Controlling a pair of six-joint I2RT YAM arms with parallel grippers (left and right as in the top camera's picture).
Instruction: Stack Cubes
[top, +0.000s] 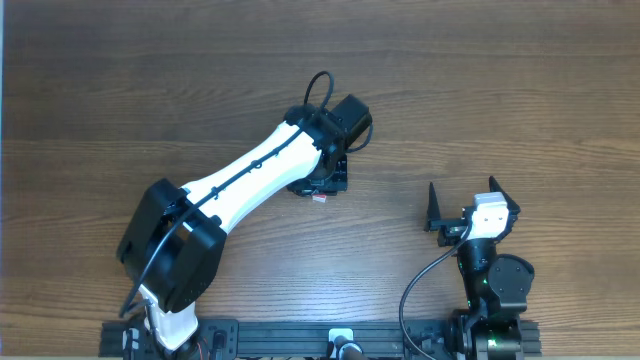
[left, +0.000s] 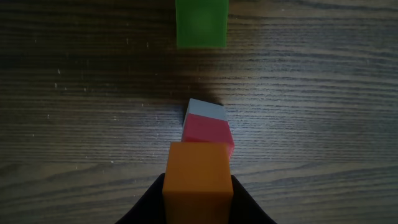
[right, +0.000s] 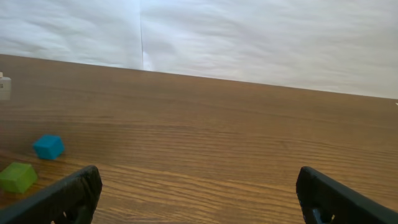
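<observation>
Left gripper (left: 198, 208) holds orange cube (left: 197, 169) near red cube (left: 207, 132); released off-centre, it may topple. Right gripper (right: 199, 191) gapes wide.

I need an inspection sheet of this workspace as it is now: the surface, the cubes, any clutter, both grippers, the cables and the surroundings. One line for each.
Surface: brown wooden table, bare.
Job's things: orange cube held in the left gripper; red cube on the table just beyond it, with a pale part on its far side (own face or another piece, cannot tell); green cube farther off; blue cube near the green one, apart from it.
Clutter: nothing seen.
Grippers: left gripper shut on the orange cube; right gripper open, holding nothing.
Cables: black cable loops at the left wrist; second black cable beside the right arm.
Surroundings: white wall behind the table.
</observation>
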